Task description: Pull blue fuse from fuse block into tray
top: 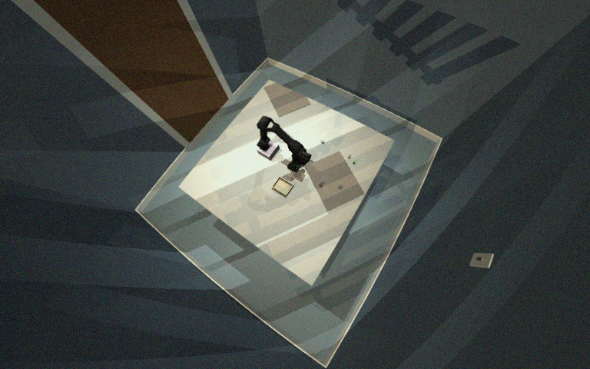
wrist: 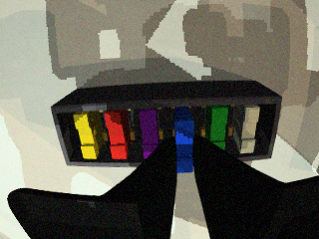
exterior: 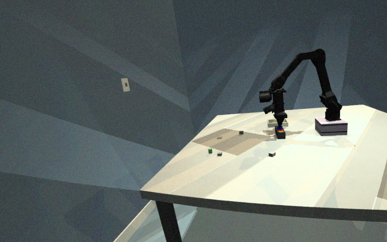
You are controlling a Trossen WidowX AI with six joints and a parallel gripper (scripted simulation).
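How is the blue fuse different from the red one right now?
The blue fuse sits pinched between the gripper fingers; the red fuse stands free, untouched. Blue is fourth from the left in the fuse block, red second. Both stand upright in the block's row of slots and look alike in shape.

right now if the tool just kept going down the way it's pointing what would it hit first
The tool points down at the fuse block and is already shut on the blue fuse. Going further would press that fuse down into its slot, with the block just below. The fingertips probably meet the block's top next, though depth is unclear.
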